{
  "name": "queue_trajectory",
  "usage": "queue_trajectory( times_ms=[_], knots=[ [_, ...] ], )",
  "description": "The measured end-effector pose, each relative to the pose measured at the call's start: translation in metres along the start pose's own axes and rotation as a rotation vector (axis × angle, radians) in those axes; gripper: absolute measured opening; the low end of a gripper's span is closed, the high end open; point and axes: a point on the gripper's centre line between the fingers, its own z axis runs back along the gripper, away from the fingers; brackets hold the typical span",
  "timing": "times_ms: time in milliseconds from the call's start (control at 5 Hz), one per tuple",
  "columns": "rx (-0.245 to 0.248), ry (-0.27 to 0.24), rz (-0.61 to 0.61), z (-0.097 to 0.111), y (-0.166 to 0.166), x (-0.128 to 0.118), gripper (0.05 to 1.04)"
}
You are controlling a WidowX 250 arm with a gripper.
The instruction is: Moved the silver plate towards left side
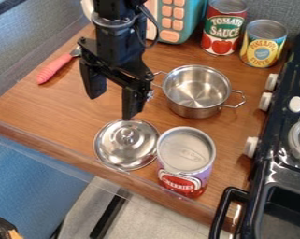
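The black gripper hangs over the left-centre of the wooden counter, its two fingers spread with nothing between them. Below it in the view lies the silver plate, round and shiny like a pot lid, with a small knob facing up. It rests near the counter's front edge, apart from the fingers as far as can be seen. No part of it is gripped.
A steel pot is right of the gripper. A cherries can stands close against the plate's right side. Two cans and a teal toy stand behind. A pink-handled utensil lies left; the stove borders the right.
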Motion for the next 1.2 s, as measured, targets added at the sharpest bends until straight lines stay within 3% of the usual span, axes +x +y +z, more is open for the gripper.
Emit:
queue_trajectory(
  times_ms=[200,800,1200],
  knots=[
    [-0.005,0.022,0.005,-0.007,-0.001,0.0,1.001],
    [0.008,-0.024,-0.18,-0.03,-0.052,0.075,1.001],
    [-0.01,-0.038,-0.252,-0.048,-0.074,0.108,1.001]
  ],
)
